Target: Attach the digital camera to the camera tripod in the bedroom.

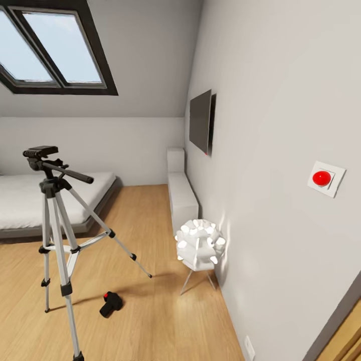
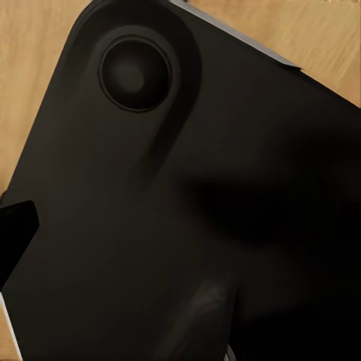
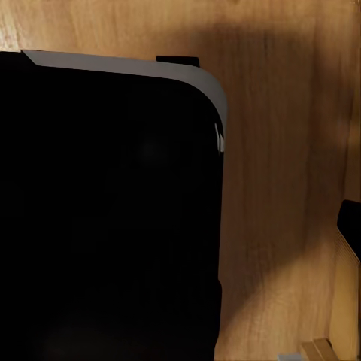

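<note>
Task status: not started, judging by how the parts lie. At the upper left of the head view a dark-framed skylight [image 1: 55, 47] sits in the sloped ceiling; below it the bed [image 1: 30, 200] runs along the left edge. The camera tripod [image 1: 57, 235] stands at lower left on the wood floor [image 1: 150, 311], legs spread, pan handle pointing right, its black head bare — nothing is mounted on it. Just right of the tripod's front leg, at lower centre, the digital camera [image 1: 111, 304] lies on the floor, red button visible, apart from the legs. Further right stand a white faceted lamp [image 1: 199, 244], a wall-mounted TV [image 1: 201, 121] and a red wall button [image 1: 322, 177].

End effector state — left and right: cannot be determined; both wrist views show dark housing over floor.

Remaining, by judgement: approach, pick up the camera, seat it on the tripod head.
</note>
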`<state>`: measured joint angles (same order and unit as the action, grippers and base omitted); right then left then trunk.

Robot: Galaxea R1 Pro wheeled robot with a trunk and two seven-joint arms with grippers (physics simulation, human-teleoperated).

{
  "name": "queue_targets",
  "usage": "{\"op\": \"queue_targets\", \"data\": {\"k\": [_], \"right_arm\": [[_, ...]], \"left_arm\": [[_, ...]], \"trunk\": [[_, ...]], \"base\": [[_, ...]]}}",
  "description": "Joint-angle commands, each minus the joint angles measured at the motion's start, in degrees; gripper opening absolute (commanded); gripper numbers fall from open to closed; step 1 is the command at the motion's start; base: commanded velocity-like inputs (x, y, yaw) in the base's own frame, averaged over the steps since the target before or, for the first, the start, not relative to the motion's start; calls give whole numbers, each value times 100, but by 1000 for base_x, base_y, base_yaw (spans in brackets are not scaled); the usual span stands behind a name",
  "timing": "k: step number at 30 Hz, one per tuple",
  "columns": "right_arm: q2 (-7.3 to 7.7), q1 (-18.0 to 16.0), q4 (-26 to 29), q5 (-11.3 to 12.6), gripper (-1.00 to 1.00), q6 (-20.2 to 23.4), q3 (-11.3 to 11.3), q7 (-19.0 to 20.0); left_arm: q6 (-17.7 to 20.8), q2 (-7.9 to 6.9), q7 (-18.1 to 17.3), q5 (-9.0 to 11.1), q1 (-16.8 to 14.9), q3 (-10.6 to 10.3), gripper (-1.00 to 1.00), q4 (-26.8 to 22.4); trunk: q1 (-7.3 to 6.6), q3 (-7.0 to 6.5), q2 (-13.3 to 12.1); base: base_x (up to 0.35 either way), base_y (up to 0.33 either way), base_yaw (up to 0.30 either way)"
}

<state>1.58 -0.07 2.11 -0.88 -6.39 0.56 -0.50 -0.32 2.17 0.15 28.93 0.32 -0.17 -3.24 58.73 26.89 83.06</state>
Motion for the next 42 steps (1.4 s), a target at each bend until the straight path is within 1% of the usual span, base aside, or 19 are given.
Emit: {"op": "queue_targets", "data": {"k": [1, 42], "right_arm": [[1, -1, 0, -9, 100, -14, 5, -5], [11, 1, 0, -9, 100, -12, -3, -10]], "left_arm": [[-3, 0, 2, 24, 3, -2, 100, -10], [-3, -13, 2, 34, 3, 1, 100, -1]], "trunk": [[0, 4, 2], [0, 4, 2]], "base": [[0, 0, 278], [0, 0, 278]]}}
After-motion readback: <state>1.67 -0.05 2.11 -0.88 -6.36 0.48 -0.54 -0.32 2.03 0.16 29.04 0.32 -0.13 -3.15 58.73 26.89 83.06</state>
